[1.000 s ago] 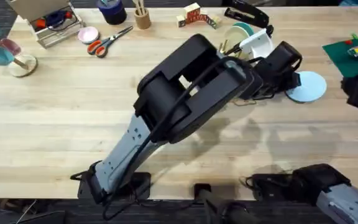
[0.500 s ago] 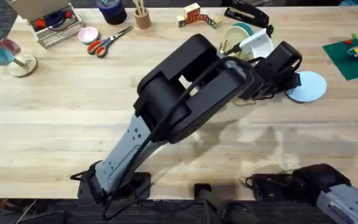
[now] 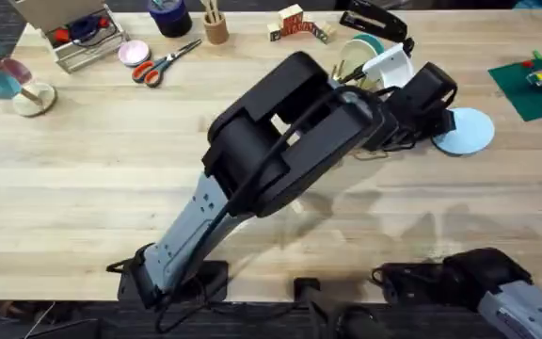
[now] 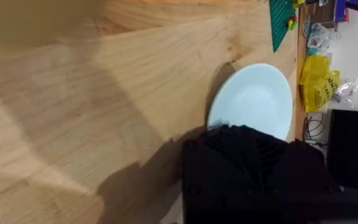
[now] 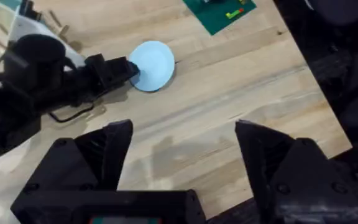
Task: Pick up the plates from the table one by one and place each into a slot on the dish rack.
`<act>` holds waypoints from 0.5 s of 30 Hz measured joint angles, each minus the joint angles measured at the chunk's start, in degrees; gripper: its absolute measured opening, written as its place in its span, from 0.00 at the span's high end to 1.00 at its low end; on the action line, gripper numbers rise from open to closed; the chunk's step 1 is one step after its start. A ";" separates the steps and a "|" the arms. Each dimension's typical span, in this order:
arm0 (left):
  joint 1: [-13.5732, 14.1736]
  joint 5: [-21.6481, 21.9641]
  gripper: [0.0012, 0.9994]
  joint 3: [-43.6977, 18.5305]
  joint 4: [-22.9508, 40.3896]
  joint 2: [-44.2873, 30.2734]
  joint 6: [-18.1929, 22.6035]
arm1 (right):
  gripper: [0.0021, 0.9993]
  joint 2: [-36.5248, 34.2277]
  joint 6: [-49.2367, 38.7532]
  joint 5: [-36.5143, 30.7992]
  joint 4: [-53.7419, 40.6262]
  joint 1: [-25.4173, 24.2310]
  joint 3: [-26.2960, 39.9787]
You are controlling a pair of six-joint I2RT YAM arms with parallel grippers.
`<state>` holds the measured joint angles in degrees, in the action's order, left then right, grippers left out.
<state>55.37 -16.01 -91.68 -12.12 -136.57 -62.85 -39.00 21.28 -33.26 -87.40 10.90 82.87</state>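
1 pale-blue plate [image 3: 466, 130] flat on bench [image 3: 83, 169]; left gripper [image 5: 129, 67] at its edge, jaws' state unclear; right gripper [image 5: 182, 146] jaws released.

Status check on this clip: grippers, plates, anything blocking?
Left gripper at the pale blue plate's edge, grip unclear. Right gripper open, empty, hanging above the table. Blue plate flat on the table beside the dish rack. Nothing blocking.

We count one pale-blue plate [image 3: 466, 130], one pair of scissors [image 3: 163, 61], one pink dish [image 3: 133, 52], two arms, one surface [image 3: 83, 179].
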 joint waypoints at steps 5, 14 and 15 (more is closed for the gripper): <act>0.00 0.00 0.96 -0.04 0.10 0.00 -0.01 | 0.01 0.00 1.03 -1.99 0.25 0.00 -0.22; 0.00 0.00 0.96 -0.09 0.15 0.00 0.00 | 0.01 0.00 1.45 -2.57 0.33 0.00 -0.22; 0.00 0.00 0.96 -0.09 0.15 0.00 -0.01 | 0.01 0.00 1.45 -2.58 0.33 0.00 -0.24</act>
<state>55.37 -16.01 -91.77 -11.97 -136.57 -62.86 -39.00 22.72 -35.85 -87.07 10.90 82.63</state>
